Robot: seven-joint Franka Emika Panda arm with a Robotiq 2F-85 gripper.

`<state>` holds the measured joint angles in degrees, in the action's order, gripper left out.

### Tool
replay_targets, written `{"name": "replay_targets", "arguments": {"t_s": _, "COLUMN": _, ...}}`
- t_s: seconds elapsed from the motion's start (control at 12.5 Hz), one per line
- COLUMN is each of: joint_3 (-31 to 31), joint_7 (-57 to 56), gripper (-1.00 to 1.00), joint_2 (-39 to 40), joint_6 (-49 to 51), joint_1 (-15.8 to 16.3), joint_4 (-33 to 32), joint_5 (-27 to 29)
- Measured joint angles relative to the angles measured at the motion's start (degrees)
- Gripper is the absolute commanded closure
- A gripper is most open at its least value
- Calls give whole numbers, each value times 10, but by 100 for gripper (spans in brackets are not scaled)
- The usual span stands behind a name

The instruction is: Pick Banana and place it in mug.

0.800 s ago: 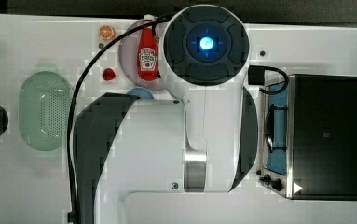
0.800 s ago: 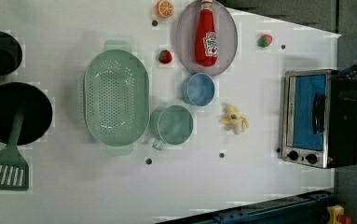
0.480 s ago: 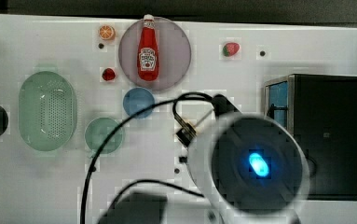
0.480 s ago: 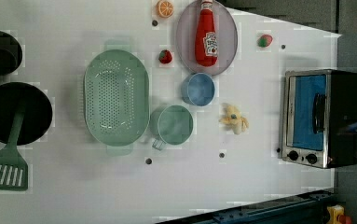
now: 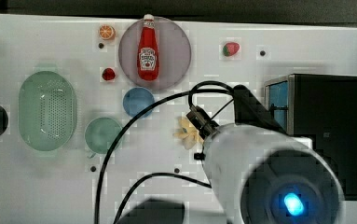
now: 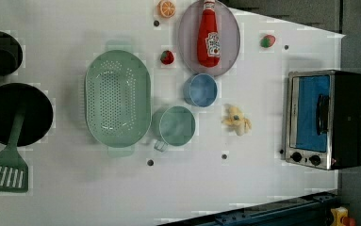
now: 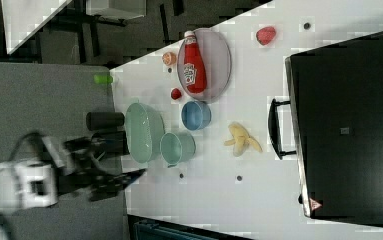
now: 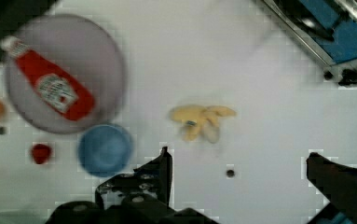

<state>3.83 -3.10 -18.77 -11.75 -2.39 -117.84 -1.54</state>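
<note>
**Banana loose on the table, gripper wide apart**

In the left view, left to right: perforated oval colander [image 6: 117,98], round sage mug [image 6: 176,125], then the lumpy, pale yellow banana [image 6: 236,120] on smooth white table [image 6: 74,188]. Gripper [image 8: 239,175] gapes empty above it.

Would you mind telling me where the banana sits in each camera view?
Top view: banana at centre, partly under the arm.
Left view: banana right of centre.
Right view: banana right of centre.
Wrist view: banana near centre.
Shared landmark: the blue cup close by.
</note>
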Motion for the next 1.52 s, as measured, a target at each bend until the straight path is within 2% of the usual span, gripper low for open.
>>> {"name": "replay_targets", "arguments": {"t_s": 0.24, "joint_3": -13, "joint_7": -39, "gripper": -100, "joint_2": 72, "joint_6": -114, "joint_1": -1, "joint_4": -79, "joint_5": -2}}
{"name": "replay_targets", "arguments": {"t_s": 0.4, "joint_3": -29, "joint_7": -84, "gripper": -100, "joint_2": 118, "joint_6": -190, "joint_1": 2, "joint_4": -156, "joint_5": 2}}
{"name": "replay_targets", "arguments": {"t_s": 0.56, "joint_3": -21, "joint_7": -154, "gripper": -100, "joint_2": 162, "joint_6": -251, "joint_1": 10, "joint_4": -197, "joint_5": 19}}
{"name": "replay_targets", "arguments": {"t_s": 1.04, "joint_3": -10, "joint_7": -356, "gripper": -100, "joint_2": 286, "joint_6": -416, "joint_1": 3, "joint_4": -227, "joint_5": 11}}
{"name": "replay_targets", "arguments": {"t_s": 1.52, "joint_3": 1, "joint_7": -421, "gripper": -100, "joint_2": 391, "joint_6": -525, "joint_1": 7, "joint_4": -231, "joint_5": 10}}
